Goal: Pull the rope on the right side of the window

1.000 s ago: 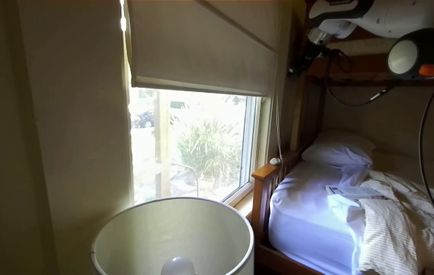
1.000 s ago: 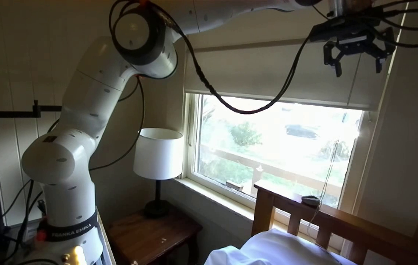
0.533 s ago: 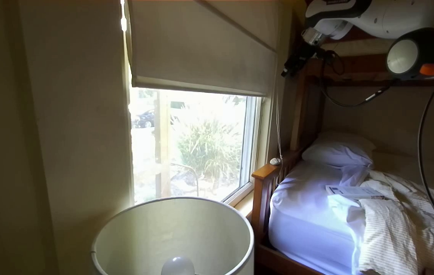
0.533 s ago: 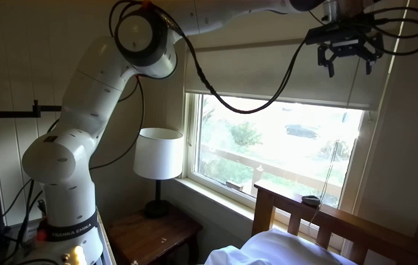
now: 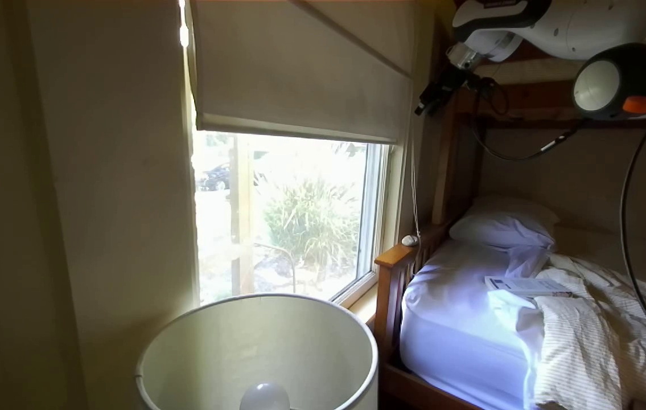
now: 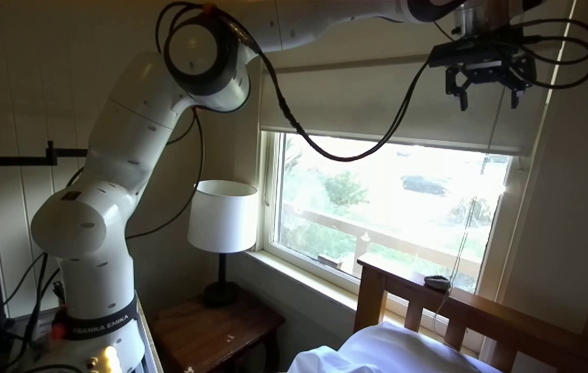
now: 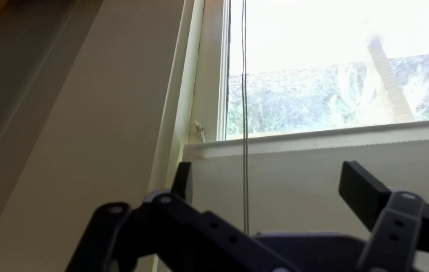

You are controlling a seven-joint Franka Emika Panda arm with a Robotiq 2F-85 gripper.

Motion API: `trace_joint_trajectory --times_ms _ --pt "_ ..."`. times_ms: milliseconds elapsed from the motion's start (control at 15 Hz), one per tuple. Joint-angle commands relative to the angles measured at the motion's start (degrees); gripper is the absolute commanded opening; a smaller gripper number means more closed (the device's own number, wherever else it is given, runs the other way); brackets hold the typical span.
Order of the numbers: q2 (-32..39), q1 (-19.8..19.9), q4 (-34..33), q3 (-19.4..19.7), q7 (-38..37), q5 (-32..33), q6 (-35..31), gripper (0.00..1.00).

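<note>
The rope is a pair of thin pale cords hanging at the window's side; it shows in both exterior views. The window has a cream blind lowered over its upper part. My gripper is open and empty, high in front of the blind near the rope. In the wrist view the gripper has the rope crossing the gap between its fingers, nearer the left one. The rope looks beyond the fingers, with no contact seen; its lower run behind the gripper body is hidden.
A wooden bed rail stands below, with a small pale object on it where the cords come down. A lamp stands on a side table. Black cables loop from the arm. A bunk post is near the gripper.
My gripper has moved toward the window, shifting left in both exterior views, with most of the motion in the earlier half second. It stays open. The rope and blind look unchanged.
</note>
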State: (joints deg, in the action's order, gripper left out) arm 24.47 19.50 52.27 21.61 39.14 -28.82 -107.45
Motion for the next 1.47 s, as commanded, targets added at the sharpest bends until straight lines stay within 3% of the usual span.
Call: trace_joint_trajectory --times_ms 0,267,333,400,600,1133,1200,1400 --pt "0.42 0.35 -0.59 -0.49 -0.93 -1.63 -0.83 1.0" --pt "1.02 1.04 -1.57 -1.62 -0.7 -4.31 -1.61 1.0" --pt "1.25 1.14 -1.86 -1.64 -1.1 -4.85 -1.61 0.94" --pt "1.34 1.21 -1.94 -1.63 -1.26 -5.44 -1.67 0.72" --pt "1.36 1.45 -1.72 -1.5 -1.27 -6.67 -1.71 0.62" --pt "2.21 1.05 -2.24 -0.05 -3.62 -5.05 -6.73 0.05" --pt "2.35 1.03 -2.49 0.0 -3.71 -4.95 -7.43 0.0" --pt "2.79 1.0 -3.33 -0.27 -3.46 -4.96 -8.05 0.0"
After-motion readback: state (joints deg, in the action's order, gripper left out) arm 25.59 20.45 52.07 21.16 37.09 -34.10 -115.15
